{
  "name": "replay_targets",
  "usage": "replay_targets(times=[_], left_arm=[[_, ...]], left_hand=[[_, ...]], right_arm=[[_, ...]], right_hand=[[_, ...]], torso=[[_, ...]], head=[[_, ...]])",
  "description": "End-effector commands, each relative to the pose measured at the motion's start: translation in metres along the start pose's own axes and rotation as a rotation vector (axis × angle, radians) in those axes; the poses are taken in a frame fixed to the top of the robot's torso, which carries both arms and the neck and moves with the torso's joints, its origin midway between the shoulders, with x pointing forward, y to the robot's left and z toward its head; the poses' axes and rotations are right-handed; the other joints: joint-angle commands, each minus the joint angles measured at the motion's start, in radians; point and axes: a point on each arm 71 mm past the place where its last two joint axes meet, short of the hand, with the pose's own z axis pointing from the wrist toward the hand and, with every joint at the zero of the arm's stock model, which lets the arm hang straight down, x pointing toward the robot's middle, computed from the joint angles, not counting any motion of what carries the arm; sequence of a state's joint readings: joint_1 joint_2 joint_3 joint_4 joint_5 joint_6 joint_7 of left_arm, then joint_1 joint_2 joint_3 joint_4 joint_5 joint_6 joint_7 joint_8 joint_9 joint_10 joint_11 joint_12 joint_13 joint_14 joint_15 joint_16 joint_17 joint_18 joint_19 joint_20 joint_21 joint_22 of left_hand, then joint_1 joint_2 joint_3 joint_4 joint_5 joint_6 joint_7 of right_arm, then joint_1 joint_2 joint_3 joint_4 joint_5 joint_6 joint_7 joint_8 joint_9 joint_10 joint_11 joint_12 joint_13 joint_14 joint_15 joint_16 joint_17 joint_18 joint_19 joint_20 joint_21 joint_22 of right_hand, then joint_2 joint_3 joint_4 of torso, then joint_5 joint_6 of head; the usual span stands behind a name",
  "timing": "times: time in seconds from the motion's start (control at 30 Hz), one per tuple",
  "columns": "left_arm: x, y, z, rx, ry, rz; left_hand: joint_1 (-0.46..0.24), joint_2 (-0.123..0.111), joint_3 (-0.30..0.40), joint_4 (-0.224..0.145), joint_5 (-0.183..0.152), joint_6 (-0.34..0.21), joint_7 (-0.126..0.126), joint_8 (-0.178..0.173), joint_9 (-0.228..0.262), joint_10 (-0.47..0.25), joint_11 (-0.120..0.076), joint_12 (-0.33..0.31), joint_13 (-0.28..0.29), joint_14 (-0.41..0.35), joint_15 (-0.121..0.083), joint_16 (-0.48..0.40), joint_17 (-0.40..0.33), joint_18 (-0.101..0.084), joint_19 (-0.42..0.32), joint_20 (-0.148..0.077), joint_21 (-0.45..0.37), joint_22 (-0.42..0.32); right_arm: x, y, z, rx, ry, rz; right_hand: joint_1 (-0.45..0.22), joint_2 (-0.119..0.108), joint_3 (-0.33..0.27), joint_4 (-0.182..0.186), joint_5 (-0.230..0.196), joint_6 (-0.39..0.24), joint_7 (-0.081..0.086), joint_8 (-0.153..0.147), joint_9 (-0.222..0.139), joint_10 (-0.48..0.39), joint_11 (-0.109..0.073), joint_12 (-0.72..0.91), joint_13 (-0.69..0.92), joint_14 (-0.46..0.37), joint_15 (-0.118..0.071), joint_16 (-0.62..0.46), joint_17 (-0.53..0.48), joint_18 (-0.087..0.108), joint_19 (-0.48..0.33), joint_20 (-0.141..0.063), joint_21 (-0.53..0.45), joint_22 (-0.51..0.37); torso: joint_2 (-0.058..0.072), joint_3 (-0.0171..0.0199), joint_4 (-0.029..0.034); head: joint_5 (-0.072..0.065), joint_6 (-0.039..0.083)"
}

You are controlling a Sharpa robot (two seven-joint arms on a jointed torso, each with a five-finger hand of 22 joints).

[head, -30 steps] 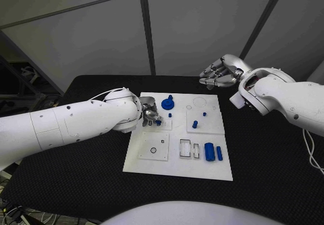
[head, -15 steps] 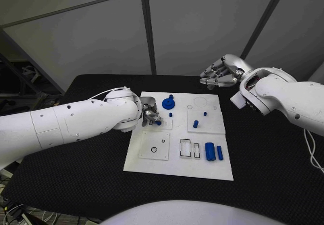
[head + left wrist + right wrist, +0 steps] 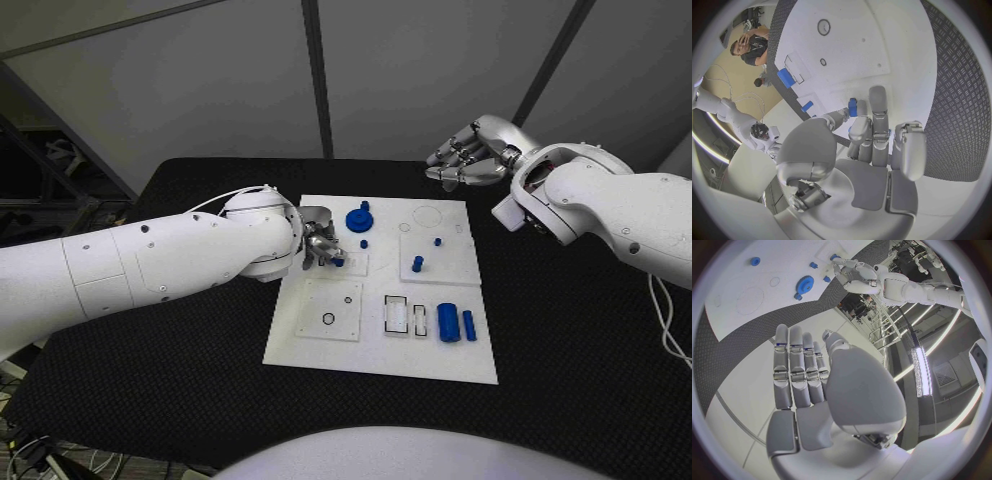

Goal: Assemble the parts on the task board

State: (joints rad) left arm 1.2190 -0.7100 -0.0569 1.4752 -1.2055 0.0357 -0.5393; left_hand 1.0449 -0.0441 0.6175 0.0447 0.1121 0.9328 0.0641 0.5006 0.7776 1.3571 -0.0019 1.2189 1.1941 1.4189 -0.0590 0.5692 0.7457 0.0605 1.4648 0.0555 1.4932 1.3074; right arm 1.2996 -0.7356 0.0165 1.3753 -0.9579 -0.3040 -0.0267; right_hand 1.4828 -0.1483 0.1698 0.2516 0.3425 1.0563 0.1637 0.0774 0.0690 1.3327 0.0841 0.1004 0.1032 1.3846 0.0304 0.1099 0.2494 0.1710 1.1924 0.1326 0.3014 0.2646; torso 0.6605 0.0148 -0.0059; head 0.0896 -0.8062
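The white task board lies mid-table. My left hand is low over the board's left side and pinches a small blue peg between thumb and a finger; the peg sits just above a small square plate. A blue gear stands right behind the hand, and it shows again in the right wrist view. Short blue pegs stand in the board's right half. Two blue cylinders lie near its front right. My right hand hangs raised behind the board's far right corner, with straight fingers holding nothing.
The board rests on a black textured table with free room on all sides. A square plate with a small ring hole and two rectangular slots sit at the board's front. Grey wall panels stand behind the table.
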Motion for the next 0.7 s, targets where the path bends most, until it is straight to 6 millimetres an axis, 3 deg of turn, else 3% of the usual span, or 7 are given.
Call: replay_targets(times=[0.03, 0.33, 0.7], left_arm=[[0.0038, 0.0017, 0.0010, -0.010, 0.026, 0.018], [0.0038, 0.0015, 0.0033, -0.012, 0.035, 0.014], [0.0038, 0.0001, 0.0059, -0.013, 0.042, 0.014]], left_hand=[[-0.016, -0.003, 0.157, -0.150, 0.006, 0.008, -0.007, 0.009, 0.007, 0.017, -0.012, 0.006, 0.002, 0.002, -0.006, -0.007, 0.002, -0.031, 0.027, -0.007, 0.003, 0.155], [-0.083, -0.030, 0.103, -0.113, 0.002, 0.029, -0.023, 0.023, 0.024, 0.024, -0.023, 0.011, 0.006, 0.005, -0.013, -0.009, 0.008, -0.033, 0.034, -0.012, 0.007, 0.164], [-0.110, -0.037, 0.067, -0.093, 0.001, 0.046, -0.029, 0.025, 0.027, 0.031, -0.028, 0.021, 0.016, 0.007, -0.016, -0.010, 0.012, -0.036, 0.040, -0.016, 0.013, 0.173]], right_arm=[[-0.0001, 0.0016, 0.0004, -0.008, 0.007, -0.002], [-0.0003, 0.0013, 0.0002, -0.007, 0.006, -0.002], [-0.0003, 0.0013, 0.0000, -0.005, 0.007, -0.002]], right_hand=[[-0.008, 0.000, -0.003, 0.002, 0.003, -0.006, 0.001, 0.002, 0.000, -0.005, 0.001, -0.001, 0.001, -0.003, 0.000, -0.002, 0.001, 0.009, 0.001, 0.001, -0.005, -0.001], [-0.008, 0.000, -0.003, 0.002, 0.003, -0.006, 0.001, 0.002, 0.000, -0.005, 0.001, -0.001, 0.001, -0.003, 0.000, -0.002, 0.001, 0.009, 0.001, 0.001, -0.005, -0.001], [-0.008, 0.000, -0.003, 0.002, 0.003, -0.006, 0.001, 0.002, 0.000, -0.005, 0.001, -0.001, 0.001, -0.003, 0.000, -0.002, 0.001, 0.009, 0.001, 0.001, -0.005, -0.001]], torso=[[0.000, 0.0005, -0.0010], [0.000, 0.0010, -0.0004], [0.000, 0.0006, -0.0005]], head=[[0.001, 0.000], [0.001, -0.003], [0.002, -0.007]])
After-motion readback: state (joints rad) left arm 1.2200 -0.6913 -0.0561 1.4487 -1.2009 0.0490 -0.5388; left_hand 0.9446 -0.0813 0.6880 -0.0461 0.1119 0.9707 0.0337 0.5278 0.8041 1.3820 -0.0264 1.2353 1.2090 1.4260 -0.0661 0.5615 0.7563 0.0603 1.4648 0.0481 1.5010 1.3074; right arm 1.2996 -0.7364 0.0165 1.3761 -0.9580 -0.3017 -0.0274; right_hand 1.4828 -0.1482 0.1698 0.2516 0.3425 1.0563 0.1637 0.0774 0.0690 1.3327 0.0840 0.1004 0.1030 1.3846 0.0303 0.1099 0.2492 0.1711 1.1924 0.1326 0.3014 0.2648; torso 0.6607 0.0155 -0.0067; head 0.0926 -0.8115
